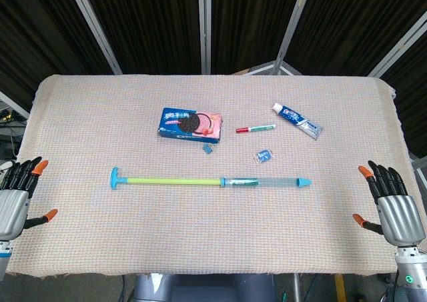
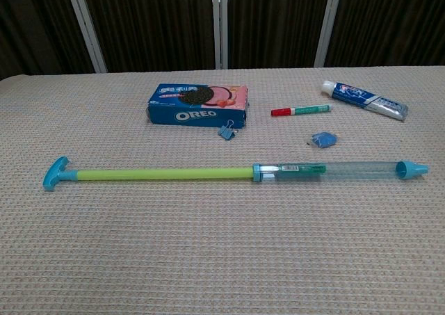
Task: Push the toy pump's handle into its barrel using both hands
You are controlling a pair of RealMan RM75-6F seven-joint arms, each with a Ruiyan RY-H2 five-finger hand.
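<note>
Pump (image 1: 210, 181) lies flat across table centre, long axis running 9 to 3 o'clock. Fully extended: blue T-handle (image 1: 115, 178) at the 9 o'clock end, yellow-green rod (image 1: 173, 181) exposed, clear barrel (image 1: 267, 181) toward 3 o'clock, ending in a blue nozzle (image 1: 303, 182).

Left hand (image 1: 17, 199) sits at the table's 8 o'clock edge, fingers spread, holding nothing, well apart from the handle. Right hand (image 1: 390, 205) at the 4 o'clock edge — same, spread and empty, well apart from the nozzle. Chest view shows neither hand.

Nothing started yet. Judged step: reach in and take both ends. Doing it well: right hand wraps the barrel near its middle or braces behind the nozzle, left hand cups the T-handle squarely, then both push along the rod's line. Off-axis force likely bends the thin rod or makes the pump swivel on the cloth (image 1: 87, 115).

Clutter at 12 o'clock of the pump: cookie box (image 1: 190, 123), marker (image 1: 255, 128), toothpaste (image 1: 297, 120), binder clip (image 1: 208, 150), small blue item (image 1: 264, 157) — the last two near the barrel, so approach from the 6 o'clock side.
</note>
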